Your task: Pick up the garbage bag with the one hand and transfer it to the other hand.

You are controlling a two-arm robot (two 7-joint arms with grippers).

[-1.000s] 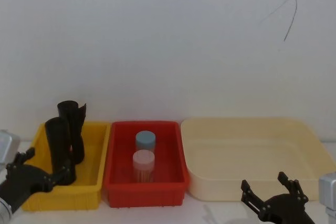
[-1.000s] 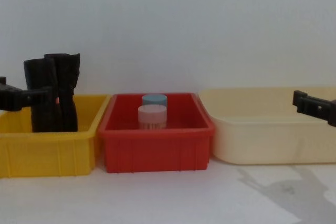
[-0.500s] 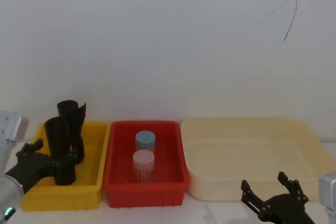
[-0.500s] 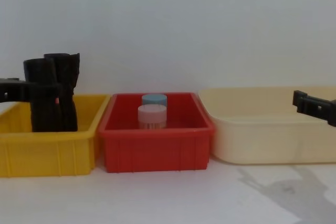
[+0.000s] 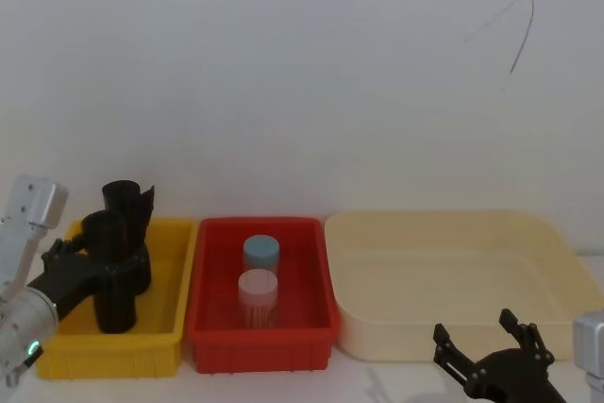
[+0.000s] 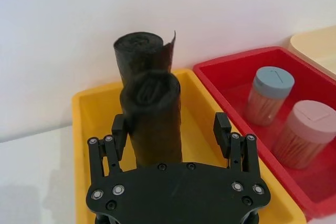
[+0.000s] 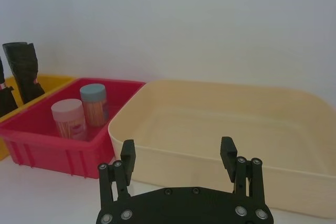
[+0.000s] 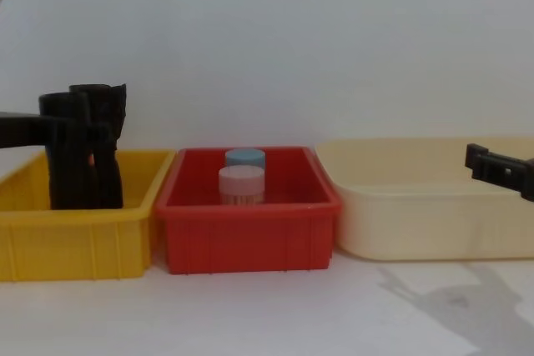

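**Forward and upward: the black two-finger left gripper (image 5: 106, 266) now straddles the tightly rolled black plastic garbage bag (image 5: 115, 313)**

Since a second ago the left gripper has climbed from low beside the yellow plastic bin (image 5: 113, 356) to the roll's upper part. In the chest view its finger now crosses the roll higher than before. In the left wrist view its jaws are spread, one on each side of the garbage bag (image 6: 155, 103). One finger sits right against the roll and the other stands clear of it.

The garbage bag has not shifted. It stands upright in the yellow bin, just in front of the second black roll with a flared, ragged top (image 5: 129, 200).

The black right gripper (image 7: 177, 148) has stayed put, low over the white surface (image 8: 267, 314) in front of the cream plastic tub (image 5: 425, 219). Its jaws are spread with nothing between them.

Between the yellow bin and the tub, the red plastic bin (image 5: 260, 346) holds a blue-lidded jar (image 5: 261, 254) and a pink-lidded jar (image 5: 258, 294), both unmoved.
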